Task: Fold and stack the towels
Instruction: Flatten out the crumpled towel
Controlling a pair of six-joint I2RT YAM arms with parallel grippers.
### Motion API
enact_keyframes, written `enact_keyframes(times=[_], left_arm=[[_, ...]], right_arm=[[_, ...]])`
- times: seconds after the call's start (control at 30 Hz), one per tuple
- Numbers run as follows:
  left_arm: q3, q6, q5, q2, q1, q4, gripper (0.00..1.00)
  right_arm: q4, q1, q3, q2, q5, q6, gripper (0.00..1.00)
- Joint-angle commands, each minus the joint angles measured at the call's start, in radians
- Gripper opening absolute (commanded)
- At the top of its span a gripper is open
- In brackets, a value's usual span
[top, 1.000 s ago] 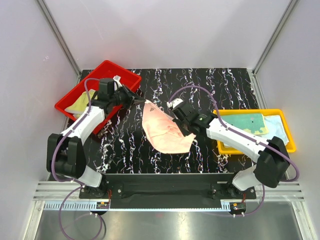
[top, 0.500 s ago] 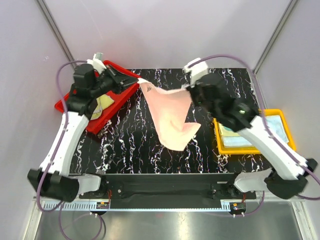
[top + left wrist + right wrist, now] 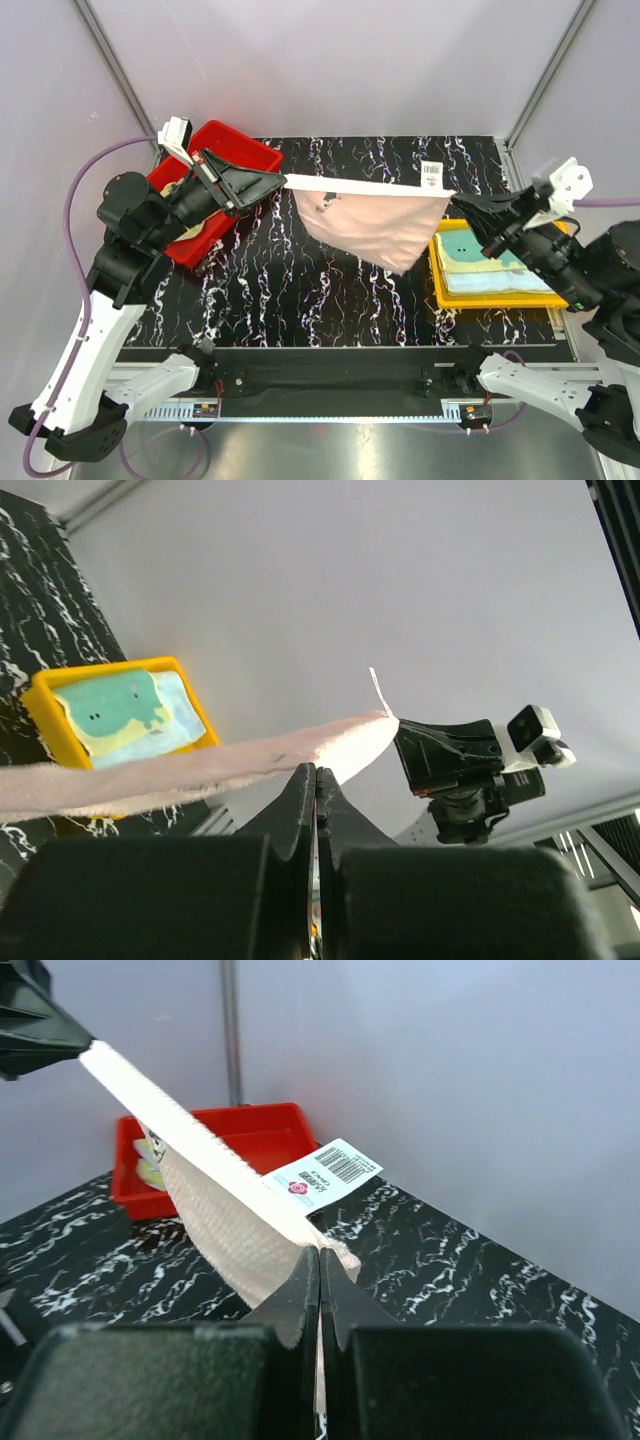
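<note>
Spreading step: left end effector (image 3: 281, 182) and right end effector (image 3: 457, 200) each clamp a pink towel (image 3: 372, 222) corner; next probably needs laying it flat.

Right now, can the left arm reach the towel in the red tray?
Probably not yet: the left end effector is shut on the pink towel, stretched taut to the right end effector. It must release first.

2 white-and-black arms (image 3: 88, 335), looping purple cables (image 3: 125, 145)

Soft, matt pink cloth towel (image 3: 372, 222); glossy red plastic tray (image 3: 243, 146)
</note>
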Motion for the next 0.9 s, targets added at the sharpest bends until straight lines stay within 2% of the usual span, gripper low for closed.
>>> enact_keyframes(times=[0.0, 0.1, 0.2, 0.33, 0.43, 0.57, 0.63, 0.73, 0.77, 0.87], left_arm=[[0.022, -0.002, -0.132, -0.014, -0.081, 0.018, 0.0], [0.03, 0.019, -0.166, -0.007, -0.108, -0.016, 0.0], [0.08, 0.076, -0.232, 0.028, -0.108, -0.111, 0.0], [0.134, 0.188, -0.405, 0.117, -0.085, -0.206, 0.0], [0.087, 0.185, -0.354, 0.182, 0.006, -0.156, 0.0], [0.049, 0.194, -0.298, 0.306, 0.096, 0.022, 0.0], [0.061, 0.22, -0.226, 0.375, 0.141, 0.088, 0.0], [0.097, 0.239, -0.118, 0.553, 0.188, 0.228, 0.0], [0.126, 0.231, -0.085, 0.641, 0.211, 0.316, 0.0], [0.221, 0.193, 0.011, 0.786, 0.239, 0.442, 0.0]], right_arm=[[0.046, -0.003, -0.064, -0.034, -0.113, 0.044, 0.0], [0.084, -0.004, -0.106, -0.041, -0.101, 0.057, 0.0], [0.134, -0.004, -0.126, -0.02, 0.036, 0.02, 0.0], [0.275, -0.004, -0.201, 0.052, 0.31, -0.137, 0.0], [0.435, -0.04, -0.251, 0.139, 0.398, -0.253, 0.0], [0.477, -0.218, -0.232, 0.317, 0.274, -0.186, 0.0], [0.506, -0.266, -0.238, 0.38, 0.203, -0.155, 0.0], [0.546, -0.362, -0.206, 0.524, 0.102, -0.106, 0.0], [0.561, -0.406, -0.189, 0.604, 0.079, -0.094, 0.0], [0.579, -0.471, -0.103, 0.763, -0.019, -0.067, 0.0]])
